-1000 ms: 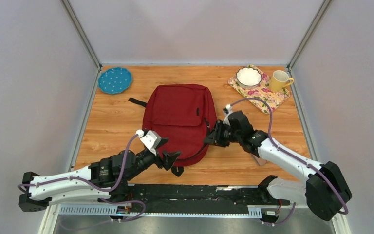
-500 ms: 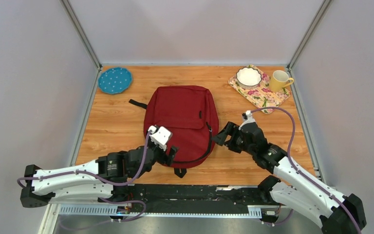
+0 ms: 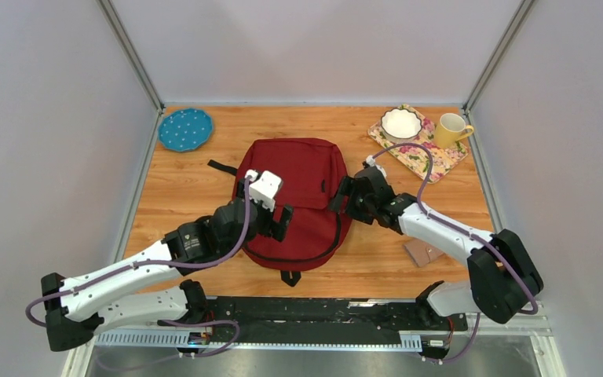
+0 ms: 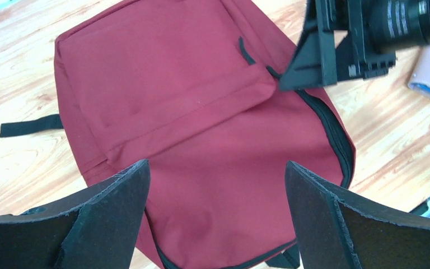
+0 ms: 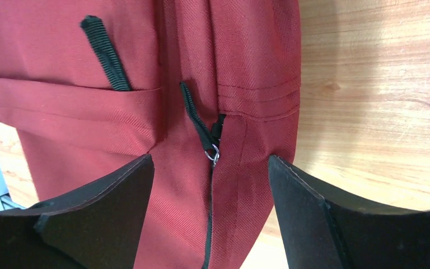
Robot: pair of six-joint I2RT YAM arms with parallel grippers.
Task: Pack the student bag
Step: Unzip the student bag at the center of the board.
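Observation:
The dark red student bag (image 3: 302, 177) lies flat in the middle of the table, rounded end toward me, a black strap sticking out at its far left. My left gripper (image 3: 281, 224) hovers open and empty over the bag's near half; the left wrist view shows red fabric (image 4: 201, 112) between its fingers. My right gripper (image 3: 342, 196) is open at the bag's right edge. In the right wrist view its fingers straddle the main zipper, with the black zipper pull (image 5: 201, 126) just ahead of them, not gripped.
A blue plate (image 3: 185, 129) sits at the far left. A floral mat (image 3: 432, 157) at the far right holds a white bowl (image 3: 401, 122), with a yellow mug (image 3: 451, 129) beside it. A small pinkish notebook (image 3: 422, 251) lies right of the bag.
My left gripper has moved forward from the bag's near edge to over its near half. My right gripper pulled away to the right, then came back to the bag's right edge at the zipper.

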